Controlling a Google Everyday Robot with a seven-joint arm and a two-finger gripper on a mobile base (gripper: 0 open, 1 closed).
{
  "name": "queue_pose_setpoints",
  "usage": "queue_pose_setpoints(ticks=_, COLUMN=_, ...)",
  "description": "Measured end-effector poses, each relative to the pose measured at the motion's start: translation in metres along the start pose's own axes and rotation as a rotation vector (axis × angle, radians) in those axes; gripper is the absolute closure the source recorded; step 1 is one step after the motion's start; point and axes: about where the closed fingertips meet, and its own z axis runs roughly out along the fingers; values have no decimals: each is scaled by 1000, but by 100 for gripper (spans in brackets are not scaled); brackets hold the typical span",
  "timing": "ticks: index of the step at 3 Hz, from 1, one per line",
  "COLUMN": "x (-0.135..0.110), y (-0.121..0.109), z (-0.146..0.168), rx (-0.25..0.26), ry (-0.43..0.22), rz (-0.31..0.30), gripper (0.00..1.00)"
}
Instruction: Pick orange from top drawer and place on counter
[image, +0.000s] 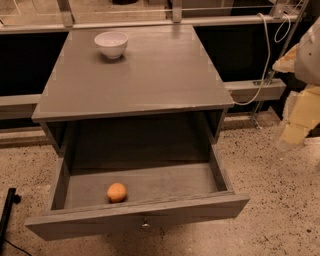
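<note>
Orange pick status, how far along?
Done: the top drawer stands pulled open. In hand: nothing yet; the orange lies on the drawer floor near the front, with the gripper off at the right edge, apart from it. Left: reach in, grasp, lift, place on the counter, where a white bowl sits.

My tool (292, 135) shows at the right edge of the scene as pale yellow, blocky pieces with flat faces. Above it my arm (311, 52) has a rounded grey-white cover, with a tan part on its left.
</note>
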Motion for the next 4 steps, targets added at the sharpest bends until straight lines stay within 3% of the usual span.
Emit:
queue_pose_setpoints(ticks=1, x=0, y=0, z=0, rx=0, ry=0, rz=0, gripper=0)
queue_pose_setpoints(ticks=2, x=-29, y=6, z=23, rx=-7, ry=-98, rz=-42, gripper=0)
queue_pose_setpoints(ticks=3, x=-110, y=51, z=67, rx=-68, ry=-286, rz=-206, gripper=0)
queue_pose_setpoints(ticks=4, x=-166, y=83, z=92, rx=-131, ry=-487, rz=-327, gripper=0)
